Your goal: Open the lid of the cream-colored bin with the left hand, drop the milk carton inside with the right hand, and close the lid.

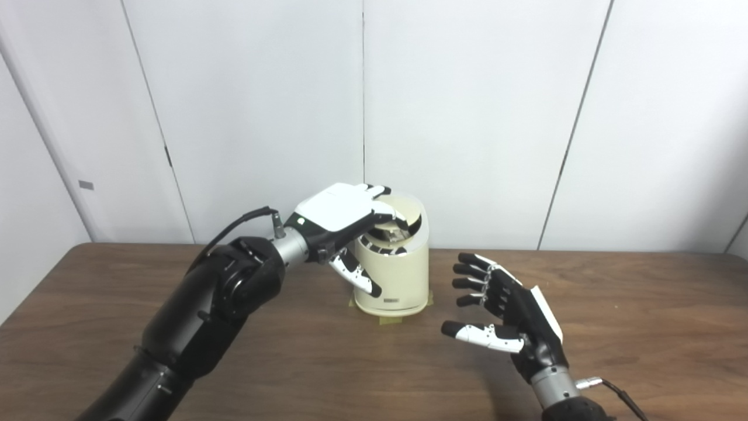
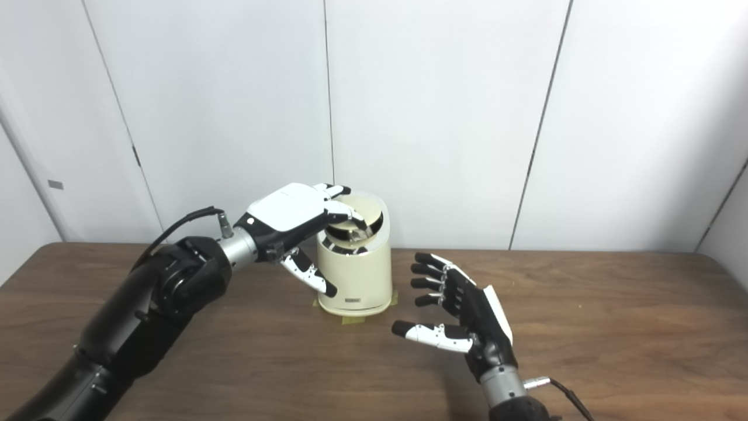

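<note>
Both hands are in view, and only the left one is working. My left hand point(image 1: 342, 213) lies across the top of the cream-colored bin point(image 1: 392, 275), with its fingers point(image 1: 383, 206) curled down on the swing lid point(image 1: 403, 211) and the thumb hanging along the bin wall. The lid is tilted, so a dark gap shows at the near side, and inside I see something pale with print. I judge this is the milk carton point(image 1: 392, 235), already dropped in, but I cannot be sure. My right hand point(image 1: 507, 307) is empty, fingers partly curled, hovering above the counter point(image 1: 643, 327) just beside the bin on the right.

So the step in hand, as I judge it, is closing the lid. I would let the lid turn back slowly under the fingers, not push it, because the bin is light and only held by tape point(image 1: 388, 320) at its base. I would lift the fingers straight up, so that they do not catch the rim. The right hand should keep clear.
</note>
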`<state>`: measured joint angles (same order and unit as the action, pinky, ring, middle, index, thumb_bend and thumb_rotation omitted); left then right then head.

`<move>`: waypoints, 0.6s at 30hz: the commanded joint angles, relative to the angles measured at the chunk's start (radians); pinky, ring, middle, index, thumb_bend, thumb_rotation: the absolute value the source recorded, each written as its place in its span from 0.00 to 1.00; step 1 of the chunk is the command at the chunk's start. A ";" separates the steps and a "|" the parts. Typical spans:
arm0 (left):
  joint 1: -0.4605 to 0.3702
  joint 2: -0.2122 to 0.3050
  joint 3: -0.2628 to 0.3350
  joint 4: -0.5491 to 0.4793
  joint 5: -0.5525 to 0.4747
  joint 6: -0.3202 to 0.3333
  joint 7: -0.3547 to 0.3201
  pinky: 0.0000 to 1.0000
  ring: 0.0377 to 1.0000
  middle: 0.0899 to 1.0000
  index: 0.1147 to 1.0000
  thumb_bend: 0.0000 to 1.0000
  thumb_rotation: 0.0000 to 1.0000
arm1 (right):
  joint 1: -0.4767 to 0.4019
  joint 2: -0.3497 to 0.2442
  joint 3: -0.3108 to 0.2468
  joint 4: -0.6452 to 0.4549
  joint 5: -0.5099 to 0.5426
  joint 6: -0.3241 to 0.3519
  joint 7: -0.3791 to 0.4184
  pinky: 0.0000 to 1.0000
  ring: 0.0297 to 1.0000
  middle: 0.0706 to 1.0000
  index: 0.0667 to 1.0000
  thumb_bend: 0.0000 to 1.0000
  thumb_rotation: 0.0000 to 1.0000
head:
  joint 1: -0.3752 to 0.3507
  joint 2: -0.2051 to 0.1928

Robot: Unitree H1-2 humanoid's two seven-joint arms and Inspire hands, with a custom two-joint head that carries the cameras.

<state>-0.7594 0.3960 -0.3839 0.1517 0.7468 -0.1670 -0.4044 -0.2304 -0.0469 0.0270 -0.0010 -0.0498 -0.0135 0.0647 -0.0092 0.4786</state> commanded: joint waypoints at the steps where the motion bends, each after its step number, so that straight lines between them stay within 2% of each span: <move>1: -0.033 0.002 0.019 -0.017 -0.018 0.014 0.004 1.00 1.00 0.82 0.81 0.92 0.31 | -0.041 0.007 -0.003 -0.040 0.001 -0.018 -0.012 0.60 0.71 0.75 0.76 0.80 0.16 | -0.001 0.001; 11: -0.002 -0.009 0.026 -0.012 -0.074 -0.004 0.014 1.00 0.99 0.82 0.80 0.89 0.30 | -0.041 0.012 0.002 -0.056 -0.001 0.001 -0.017 0.59 0.71 0.75 0.76 0.78 0.13 | -0.004 0.013; 18: 0.017 -0.015 0.021 -0.013 -0.076 -0.008 0.018 1.00 0.98 0.80 0.78 0.89 0.29 | -0.040 0.017 0.003 -0.065 -0.008 0.015 -0.025 0.59 0.71 0.75 0.76 0.77 0.12 | -0.008 0.016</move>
<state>-0.7108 0.3789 -0.3720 0.1519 0.6764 -0.1715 -0.3999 -0.2304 -0.0360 0.0303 -0.0257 -0.0577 0.0123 0.0464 -0.0153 0.4939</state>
